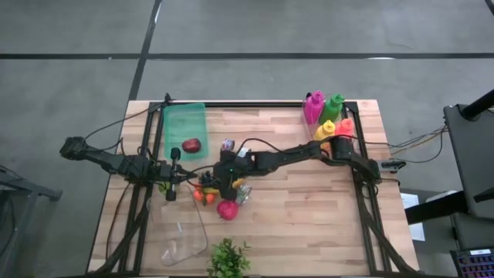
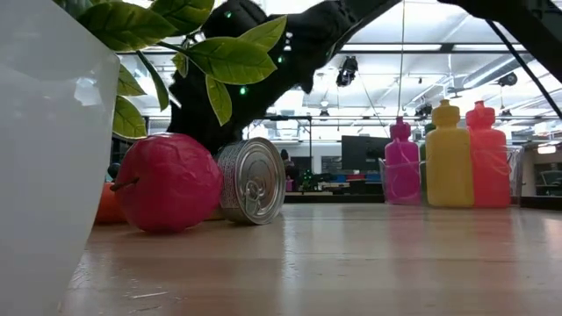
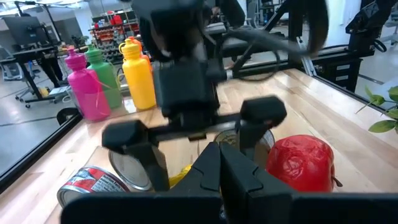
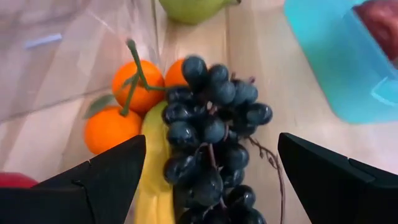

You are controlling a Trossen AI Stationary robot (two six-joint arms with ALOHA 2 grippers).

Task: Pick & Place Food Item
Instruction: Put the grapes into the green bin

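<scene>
A bunch of dark grapes [image 4: 211, 155] lies on the wooden table beside a banana [image 4: 155, 168], three oranges [image 4: 138, 84] and a green pear [image 4: 193, 7]. My right gripper [image 4: 211, 140] hangs open just above the grapes, a finger on either side, touching nothing; in the high view this gripper [image 1: 218, 184] is over the food pile at mid-table. A red fruit [image 1: 228, 209] and a can [image 2: 255, 180] lie next to the pile. The green tray [image 1: 185, 123] holds a dark red fruit [image 1: 191, 145]. My left gripper [image 3: 221, 163] waits shut at the table's left [image 1: 171, 191].
Four coloured bottles [image 1: 328, 116] stand at the far right corner. A potted plant [image 1: 228, 259] and a clear plastic container [image 1: 185, 239] sit near the front edge. Another can [image 1: 228, 145] lies beyond the pile. The table's right half is bare wood.
</scene>
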